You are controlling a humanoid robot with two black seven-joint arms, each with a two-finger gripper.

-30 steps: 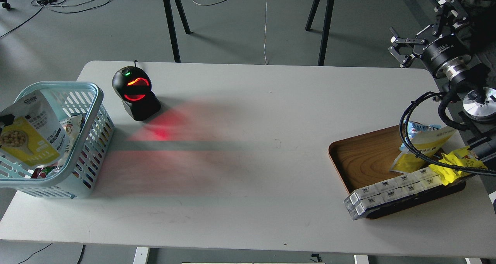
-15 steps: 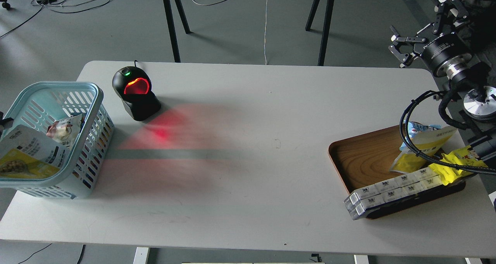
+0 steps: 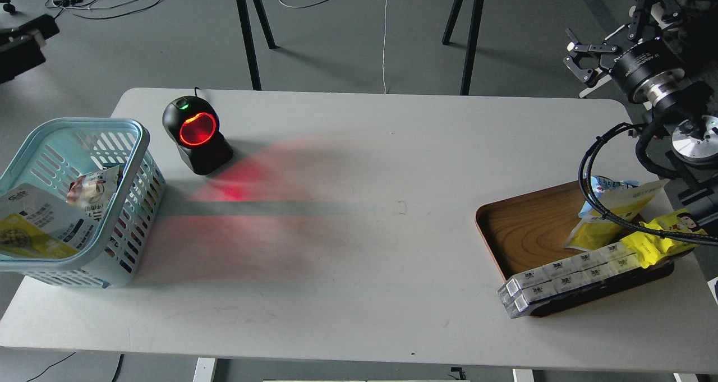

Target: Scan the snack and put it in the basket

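Observation:
The snack [image 3: 35, 225], a pouch with a white top and a yellow bottom picturing pale beans, lies tilted inside the light blue basket [image 3: 112, 125] at the table's left edge, free of any gripper. My left gripper [image 3: 22, 45] is a dark shape high at the far left, well above and behind the basket; its fingers cannot be told apart. My right gripper [image 3: 607, 34] is raised at the far right beyond the table's back corner, fingers spread wide and empty.
A black scanner [image 3: 196, 132] with a glowing red ring stands right of the basket and throws red light across the table. Another packet [image 3: 92, 188] lies in the basket. A wooden tray [image 3: 527, 225] at the right holds white boxes [image 3: 561, 275] and yellow packets [image 3: 662, 236].
The snack dropped from above the basket's rim down into the basket. My left gripper let it go and rose up and back. The right gripper barely moved.

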